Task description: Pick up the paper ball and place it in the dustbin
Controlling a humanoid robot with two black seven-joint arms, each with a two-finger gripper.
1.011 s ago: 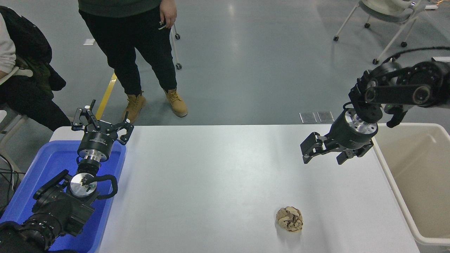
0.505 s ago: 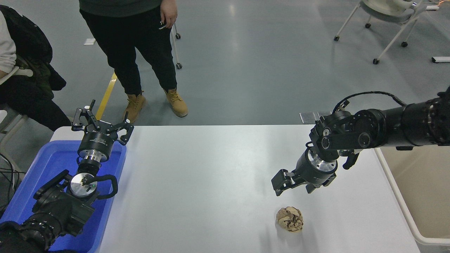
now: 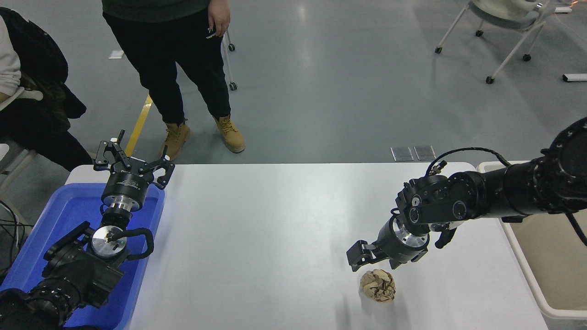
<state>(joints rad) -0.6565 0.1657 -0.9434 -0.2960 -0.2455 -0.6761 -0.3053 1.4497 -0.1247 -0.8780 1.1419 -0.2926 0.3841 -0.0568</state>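
Note:
A crumpled tan paper ball (image 3: pixel 378 285) with dark creases lies on the white table (image 3: pixel 275 220) near its front right. My right gripper (image 3: pixel 373 261) hangs just above and behind the ball, open, one finger to the ball's upper left and the other over its back; nothing is held. The cream dustbin (image 3: pixel 545 256) stands at the table's right edge, partly covered by my right arm. My left gripper (image 3: pixel 134 161) is parked open at the lower left, over the blue tub.
A bright blue tub (image 3: pixel 55 220) sits at the left end of the table under the left arm. A person in black trousers and tan boots (image 3: pixel 202 133) stands beyond the far edge; another person sits at the far left. A wheeled chair stands at top right.
My right arm has swung from near the dustbin down and left, bringing the open gripper to just above the paper ball. The ball and the left arm have not moved.

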